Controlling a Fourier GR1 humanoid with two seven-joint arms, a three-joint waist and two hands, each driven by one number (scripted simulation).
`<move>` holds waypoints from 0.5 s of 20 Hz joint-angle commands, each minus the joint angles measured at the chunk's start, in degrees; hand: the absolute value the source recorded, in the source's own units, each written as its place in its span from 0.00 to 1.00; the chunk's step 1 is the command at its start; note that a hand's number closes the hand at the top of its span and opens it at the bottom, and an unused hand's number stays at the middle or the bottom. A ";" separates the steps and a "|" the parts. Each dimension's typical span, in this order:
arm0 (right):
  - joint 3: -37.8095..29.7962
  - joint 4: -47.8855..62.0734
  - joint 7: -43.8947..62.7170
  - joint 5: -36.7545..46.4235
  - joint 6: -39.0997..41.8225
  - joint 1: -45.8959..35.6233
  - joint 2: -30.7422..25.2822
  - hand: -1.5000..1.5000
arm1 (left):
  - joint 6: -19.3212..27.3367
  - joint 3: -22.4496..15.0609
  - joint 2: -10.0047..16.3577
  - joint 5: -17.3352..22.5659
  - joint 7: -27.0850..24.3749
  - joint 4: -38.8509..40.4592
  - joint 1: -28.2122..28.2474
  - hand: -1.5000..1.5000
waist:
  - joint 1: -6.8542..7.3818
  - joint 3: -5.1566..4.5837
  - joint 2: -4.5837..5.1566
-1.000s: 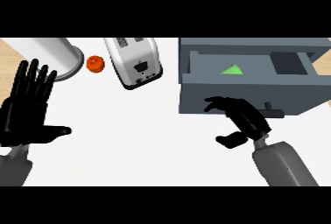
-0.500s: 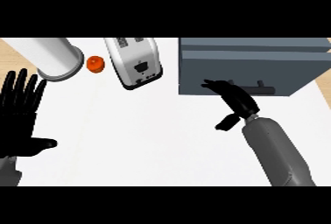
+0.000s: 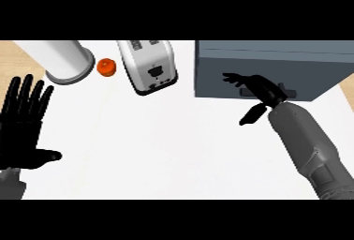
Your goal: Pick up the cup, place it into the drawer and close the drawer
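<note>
Two jobs look done, operator: no cup in sight, likely inside the drawer [image 3: 276,61], flush shut at the counter's [image 3: 180,140] far right corner, your right hand [image 3: 259,86] splayed open at its front.

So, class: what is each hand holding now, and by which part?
Nothing is held. The left hand rests open at the view's left; the right hand is open at the drawer front, grasping nothing.

I'm in a kitchen: a white slotted toaster [image 3: 149,65] and a tall white cylinder [image 3: 59,58] stand along the far edge of my white bench [image 3: 159,145], beside a grey drawer box [image 3: 276,61].
</note>
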 commanded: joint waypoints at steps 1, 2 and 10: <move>-2.54 8.82 3.01 0.36 -0.14 -6.57 -2.02 0.00 | -2.62 1.38 0.67 1.06 0.21 0.41 0.41 0.00 | 1.47 0.39 1.55; -3.25 9.70 1.00 -0.11 0.35 -6.57 -3.81 0.00 | -0.95 -0.47 -0.94 -1.33 -0.64 0.49 -0.38 0.00 | 1.39 0.42 1.75; -4.67 13.16 -0.58 -0.63 1.90 -9.94 -7.27 0.00 | -2.67 -0.24 -0.82 -1.88 -0.76 2.49 -1.40 0.00 | 2.78 0.46 2.54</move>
